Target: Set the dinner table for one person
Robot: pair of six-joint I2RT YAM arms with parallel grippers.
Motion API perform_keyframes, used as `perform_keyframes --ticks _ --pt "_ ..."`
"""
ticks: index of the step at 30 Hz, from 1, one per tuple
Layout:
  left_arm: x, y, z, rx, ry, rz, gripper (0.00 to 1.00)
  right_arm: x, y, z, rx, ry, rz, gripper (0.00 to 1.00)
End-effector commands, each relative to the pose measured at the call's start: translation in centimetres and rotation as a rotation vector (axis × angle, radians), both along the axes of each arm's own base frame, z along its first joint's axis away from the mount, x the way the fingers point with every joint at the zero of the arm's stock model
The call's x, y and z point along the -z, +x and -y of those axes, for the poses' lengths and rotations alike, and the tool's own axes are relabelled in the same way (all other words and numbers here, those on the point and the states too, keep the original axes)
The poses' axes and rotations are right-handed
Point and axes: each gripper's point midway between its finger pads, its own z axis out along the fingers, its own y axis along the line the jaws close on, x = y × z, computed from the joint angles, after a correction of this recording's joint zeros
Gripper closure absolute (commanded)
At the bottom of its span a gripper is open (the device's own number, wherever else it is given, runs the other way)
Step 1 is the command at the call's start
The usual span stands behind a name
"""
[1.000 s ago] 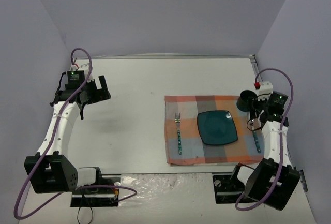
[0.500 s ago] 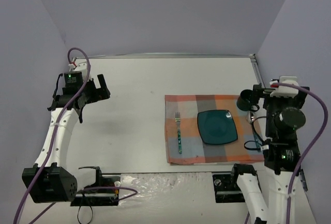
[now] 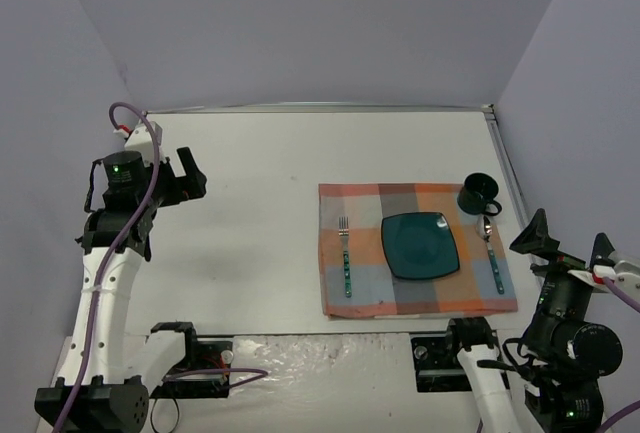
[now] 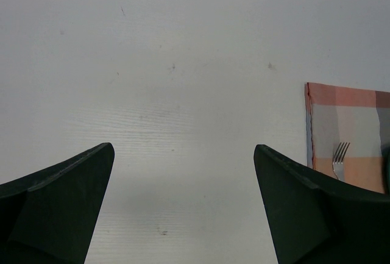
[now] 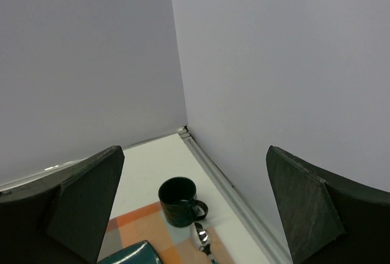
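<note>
Pale lilac walls close in three sides of a white bench (image 3: pixel 260 183), and on its right half lies an orange-and-grey plaid cloth (image 3: pixel 365 253). A dark teal square plate (image 3: pixel 420 244) sits on the cloth with a fork (image 3: pixel 345 253) to its left. To its right lies a spoon (image 3: pixel 492 258). A dark mug (image 3: pixel 478 194) stands at the cloth's far right corner, just beyond the spoon's bowl.

Judging by this layout, the place setting reads as finished, so the step in hand is most likely getting both arms clear. To do that well, each arm should move high and away from the cloth. The right arm in particular should avoid sweeping low near the mug and spoon, which are the pieces nearest to it. Nothing is carried, so there is nothing to drop; the risk is a nudge that skews the cloth.

The left end effector (image 3: pixel 193 175) has its fingers spread wide with nothing between them. It hangs over the bare left part of the bench, facing the cloth's edge and well apart from it. The right end effector (image 3: pixel 567 243) is likewise spread and empty. It is raised by the near right corner and tilted toward the far corner, so the bench lies below and ahead of it.
</note>
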Motion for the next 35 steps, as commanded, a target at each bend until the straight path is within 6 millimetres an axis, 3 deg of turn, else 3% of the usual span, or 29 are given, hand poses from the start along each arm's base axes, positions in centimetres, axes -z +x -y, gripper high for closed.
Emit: perform_keyframes --ticks 1,6,20,24,35 --pt "-1.2 -0.8 -0.5 -0.008 0.040 0.065 0.03 -0.1 -2.1 1.8 0.084 0.109 0.066 0.00" --pt "-1.6 -1.9 -0.8 -0.035 0.043 0.102 0.03 0.4 -3.3 2.9 0.134 0.155 0.089 0.00" --pt "0.0 -2.3 -3.3 -0.135 0.142 0.157 0.03 -0.6 -2.7 2.2 0.073 0.107 0.050 0.00" --pt "0.8 -1.8 -2.9 -0.114 0.132 0.168 0.03 -0.6 -2.8 2.1 0.064 0.105 0.053 0.00" --pt "0.4 -1.6 -2.8 -0.105 0.148 0.193 0.03 -0.7 -2.5 1.8 0.045 0.100 0.043 0.00"
